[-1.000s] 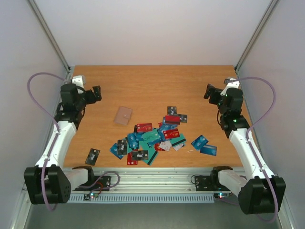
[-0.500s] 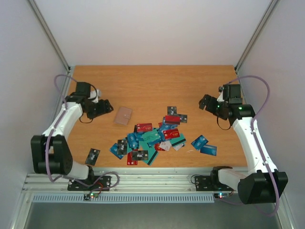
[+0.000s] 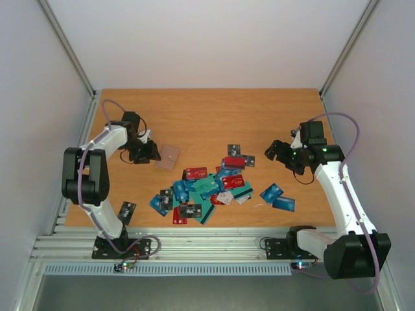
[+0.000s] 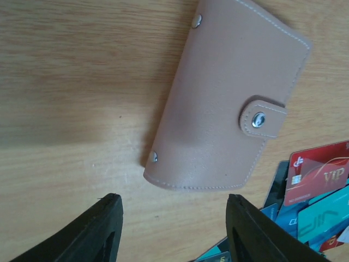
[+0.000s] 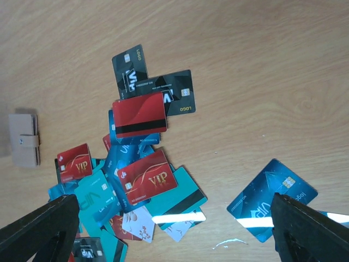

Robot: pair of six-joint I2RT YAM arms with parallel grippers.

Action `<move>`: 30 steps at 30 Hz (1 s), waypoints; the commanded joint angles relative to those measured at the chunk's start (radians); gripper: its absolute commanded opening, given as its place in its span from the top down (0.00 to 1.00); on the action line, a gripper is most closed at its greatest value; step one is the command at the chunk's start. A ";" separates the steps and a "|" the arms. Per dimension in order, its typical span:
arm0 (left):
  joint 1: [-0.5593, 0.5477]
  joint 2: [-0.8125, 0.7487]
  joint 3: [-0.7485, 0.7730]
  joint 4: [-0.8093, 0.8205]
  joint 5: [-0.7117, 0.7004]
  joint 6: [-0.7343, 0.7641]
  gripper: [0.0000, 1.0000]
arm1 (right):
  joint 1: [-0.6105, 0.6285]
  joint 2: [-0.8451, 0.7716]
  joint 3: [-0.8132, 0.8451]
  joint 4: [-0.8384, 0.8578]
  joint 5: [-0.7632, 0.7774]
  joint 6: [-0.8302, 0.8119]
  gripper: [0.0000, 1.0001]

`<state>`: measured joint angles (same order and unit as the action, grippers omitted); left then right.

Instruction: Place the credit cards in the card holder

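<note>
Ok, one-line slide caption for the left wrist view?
Left gripper poised open just short of the snapped-shut tan card holder on the wooden table, loose credit cards at lower right.

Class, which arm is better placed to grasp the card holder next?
Left: the left tool is open beside the card holder; the right tool hangs by the credit cards, farther away.

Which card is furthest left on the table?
The lone black card near the front edge of the table. It lies apart, left of the pile; every other card is in that pile or further right.
</note>
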<state>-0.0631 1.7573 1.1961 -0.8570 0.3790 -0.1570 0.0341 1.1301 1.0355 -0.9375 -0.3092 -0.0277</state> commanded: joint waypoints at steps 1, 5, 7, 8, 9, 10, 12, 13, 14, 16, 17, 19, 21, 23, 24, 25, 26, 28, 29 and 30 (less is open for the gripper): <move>-0.003 0.053 0.048 -0.029 0.026 0.038 0.47 | 0.007 -0.013 -0.005 -0.025 -0.029 -0.003 0.04; -0.003 0.099 0.069 -0.023 0.026 0.046 0.49 | 0.007 -0.019 -0.004 -0.037 -0.024 -0.008 0.04; -0.003 0.124 0.082 -0.019 0.028 0.049 0.51 | 0.007 -0.023 -0.006 -0.043 -0.020 -0.010 0.05; -0.003 0.136 0.086 -0.015 0.036 0.050 0.52 | 0.007 -0.024 -0.008 -0.045 -0.017 -0.012 0.05; -0.003 0.148 0.092 -0.013 0.044 0.049 0.53 | 0.006 -0.027 -0.009 -0.046 -0.016 -0.011 0.05; -0.004 0.161 0.098 -0.012 0.051 0.048 0.55 | 0.006 -0.028 -0.008 -0.047 -0.014 -0.012 0.05; -0.004 0.182 0.106 -0.008 0.057 0.048 0.57 | 0.006 -0.029 -0.007 -0.048 -0.012 -0.012 0.05; -0.006 0.192 0.110 -0.007 0.057 0.046 0.58 | 0.007 -0.029 -0.005 -0.050 -0.009 -0.011 0.05; -0.007 0.200 0.112 -0.006 0.057 0.044 0.59 | 0.006 -0.029 -0.005 -0.049 -0.009 -0.012 0.05; -0.010 0.215 0.119 -0.008 0.050 0.042 0.63 | 0.007 -0.026 -0.003 -0.047 -0.009 -0.010 0.06; -0.010 0.219 0.121 -0.008 0.046 0.041 0.64 | 0.006 -0.024 -0.001 -0.046 -0.010 -0.010 0.06; -0.012 0.225 0.118 -0.005 0.043 0.041 0.66 | 0.007 -0.017 0.005 -0.047 -0.012 -0.009 0.07; -0.014 0.228 0.106 0.008 0.049 0.038 0.70 | 0.007 -0.015 0.015 -0.049 -0.014 -0.010 0.07; -0.015 0.232 0.092 0.028 0.059 0.034 0.74 | 0.007 -0.013 0.019 -0.050 -0.015 -0.014 0.08; -0.016 0.232 0.082 0.037 0.067 0.029 0.76 | 0.007 -0.013 0.020 -0.049 -0.016 -0.016 0.08; -0.018 0.230 0.076 0.047 0.078 0.027 0.79 | 0.007 -0.013 0.020 -0.051 -0.017 -0.019 0.09; -0.020 0.224 0.071 0.051 0.085 0.022 0.81 | 0.007 -0.012 0.021 -0.052 -0.021 -0.020 0.10; -0.029 0.201 0.054 0.068 0.099 0.010 0.85 | 0.007 -0.011 0.026 -0.053 -0.037 -0.022 0.11; -0.034 0.179 0.044 0.079 0.105 -0.001 0.87 | 0.006 -0.010 0.027 -0.052 -0.054 -0.021 0.12; -0.038 0.163 0.033 0.092 0.115 -0.007 0.89 | 0.008 -0.007 0.029 -0.051 -0.064 -0.021 0.12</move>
<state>-0.0765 1.9598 1.2778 -0.8337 0.4610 -0.1364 0.0345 1.1175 1.0317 -0.9779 -0.3264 -0.0360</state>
